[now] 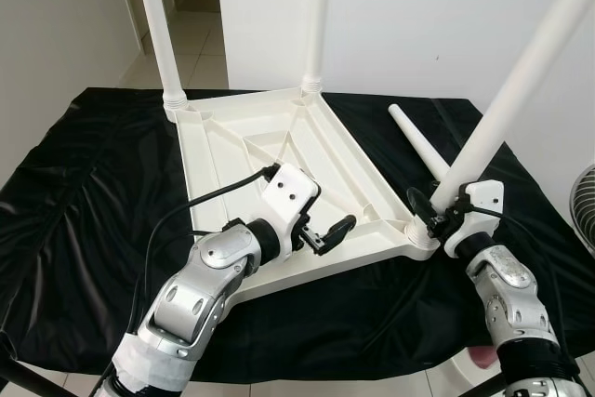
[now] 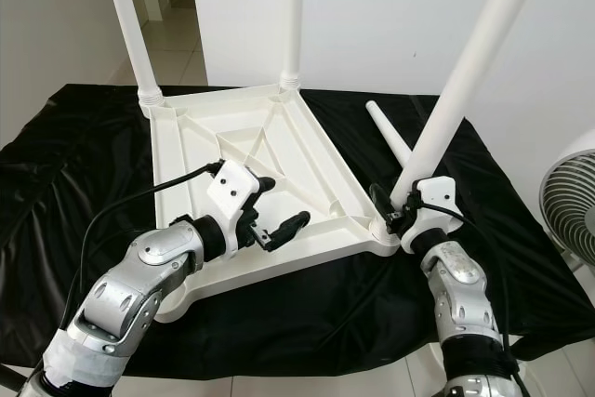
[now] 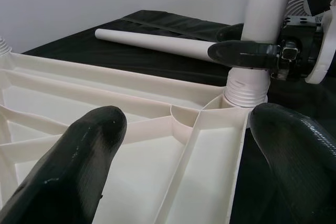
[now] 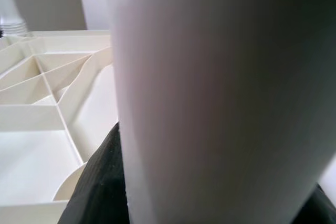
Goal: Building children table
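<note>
Black cloth [image 1: 84,192]: white tabletop [image 1: 279,151] (ribbed) upturned.

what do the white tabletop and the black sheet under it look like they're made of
The tabletop looks like moulded plastic: one piece, off-white, smooth, with thin ribs across its underside. The black sheet looks like thin plastic film or coated fabric: it wrinkles sharply and catches glossy highlights. Which of the two, the pictures leave open.

A desk draped in a wrinkled black cloth [image 1: 84,230] carries the things. On the cloth lies a white ribbed tabletop [image 1: 279,169], upside down, with legs standing at three of its corners. Just beyond the tabletop's right edge a loose white leg [image 1: 420,143] lies flat on the cloth, apart from it.
</note>
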